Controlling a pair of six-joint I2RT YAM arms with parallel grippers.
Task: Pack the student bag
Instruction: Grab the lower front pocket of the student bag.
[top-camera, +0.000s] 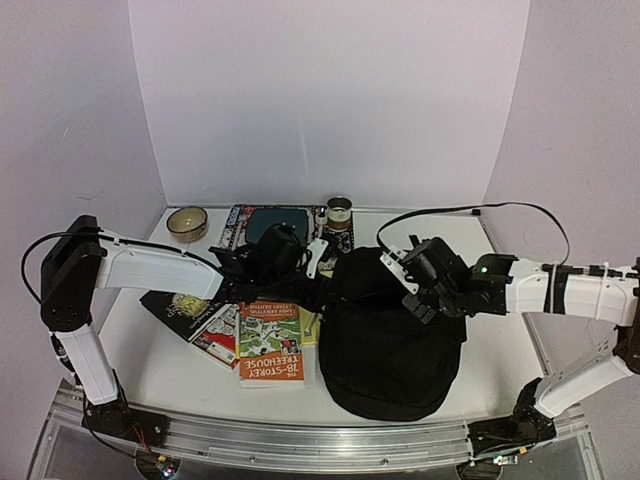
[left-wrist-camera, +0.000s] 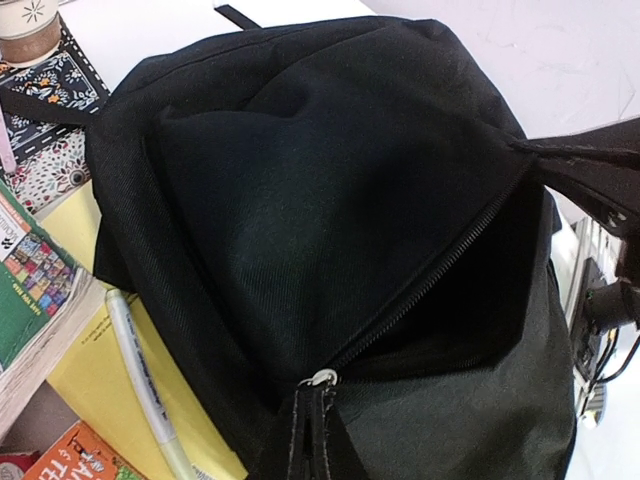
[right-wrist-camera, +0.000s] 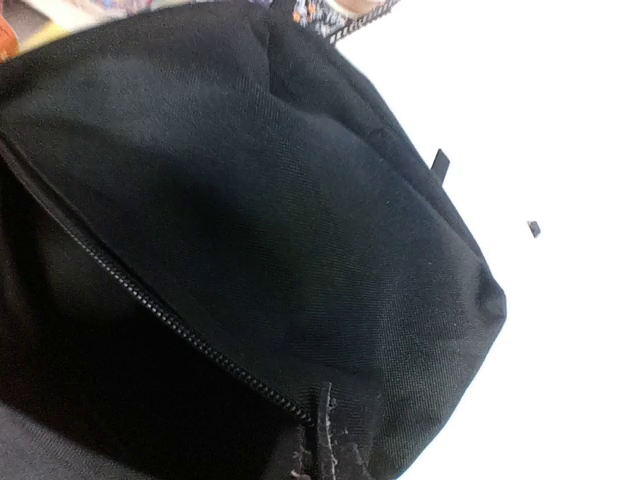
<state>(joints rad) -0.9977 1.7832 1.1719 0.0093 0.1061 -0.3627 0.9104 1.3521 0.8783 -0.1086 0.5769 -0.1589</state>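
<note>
The student bag (top-camera: 390, 340), a big black backpack, lies right of centre with its main zipper (left-wrist-camera: 440, 270) undone and its mouth gaping dark. My left gripper (top-camera: 322, 275) is shut on the bag's left rim. In the left wrist view its pads (left-wrist-camera: 315, 430) pinch the fabric just below the silver zipper slider (left-wrist-camera: 322, 378). My right gripper (top-camera: 402, 285) is shut on the opposite rim. The right wrist view shows its fingertips (right-wrist-camera: 322, 450) clamped on cloth at the zipper's end (right-wrist-camera: 300, 408). The bag's inside is too dark to read.
Left of the bag lie an orange Treehouse book (top-camera: 270, 345), other books (top-camera: 200, 320), a yellow pad (left-wrist-camera: 100, 370) and a white marker (left-wrist-camera: 140, 380). At the back stand a wooden bowl (top-camera: 187, 222), a teal pad on a patterned mat (top-camera: 275, 220) and a small cup (top-camera: 340, 210).
</note>
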